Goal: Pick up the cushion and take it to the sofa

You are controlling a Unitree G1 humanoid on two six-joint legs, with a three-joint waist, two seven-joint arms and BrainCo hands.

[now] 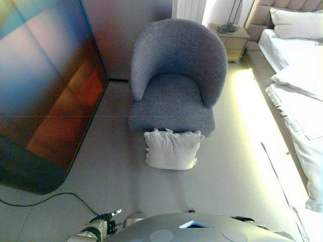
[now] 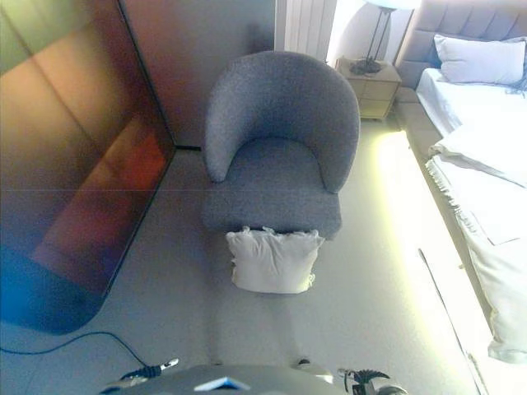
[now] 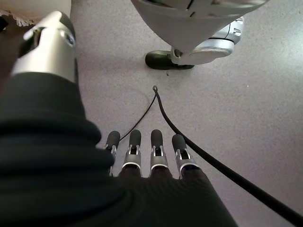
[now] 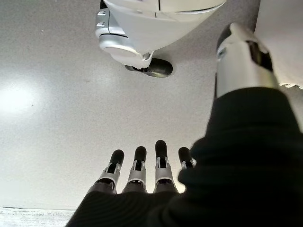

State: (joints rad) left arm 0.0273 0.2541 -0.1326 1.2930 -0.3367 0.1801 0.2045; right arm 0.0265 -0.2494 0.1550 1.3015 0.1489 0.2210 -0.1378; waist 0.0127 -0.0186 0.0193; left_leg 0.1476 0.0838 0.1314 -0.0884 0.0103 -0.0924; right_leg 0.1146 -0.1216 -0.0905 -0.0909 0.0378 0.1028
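Observation:
A white cushion [image 1: 171, 149] with frilled corners stands on the floor, leaning against the front of the grey tub-shaped sofa chair [image 1: 174, 80]. Nothing lies on the chair's seat. My left hand [image 1: 101, 224] hangs low at the view's bottom edge, well short of the cushion. In its wrist view the left hand's fingers [image 3: 142, 151] are straight over bare floor and hold nothing. My right hand [image 2: 370, 380] shows only at the bottom edge of the right eye view. In its own wrist view the right hand's fingers [image 4: 137, 168] are likewise straight and empty.
A tall dark glossy panel [image 1: 45, 91] runs along the left. A bed [image 1: 298, 75] with white bedding lines the right side, with a bedside cabinet [image 1: 229, 38] and a lamp behind the chair. Grey floor lies between me and the cushion.

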